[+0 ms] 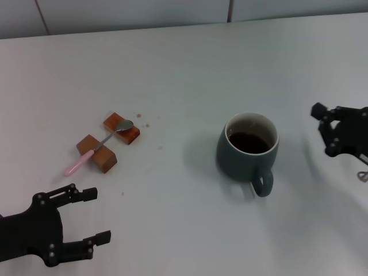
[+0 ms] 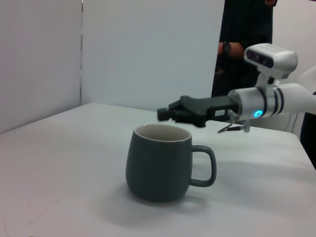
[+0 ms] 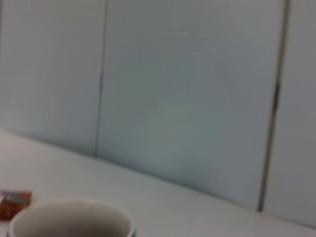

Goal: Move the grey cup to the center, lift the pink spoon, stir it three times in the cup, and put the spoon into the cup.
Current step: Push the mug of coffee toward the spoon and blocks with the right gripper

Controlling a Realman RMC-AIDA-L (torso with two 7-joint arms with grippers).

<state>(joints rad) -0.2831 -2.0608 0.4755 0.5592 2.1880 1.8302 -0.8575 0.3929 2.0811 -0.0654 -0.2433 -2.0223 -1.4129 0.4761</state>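
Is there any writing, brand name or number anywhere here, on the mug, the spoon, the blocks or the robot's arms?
None can be read.
The right end effector carries a small pale label in the left wrist view, too small to read.
The grey cup, the pink spoon, the wooden blocks and the left end effector show no writing.
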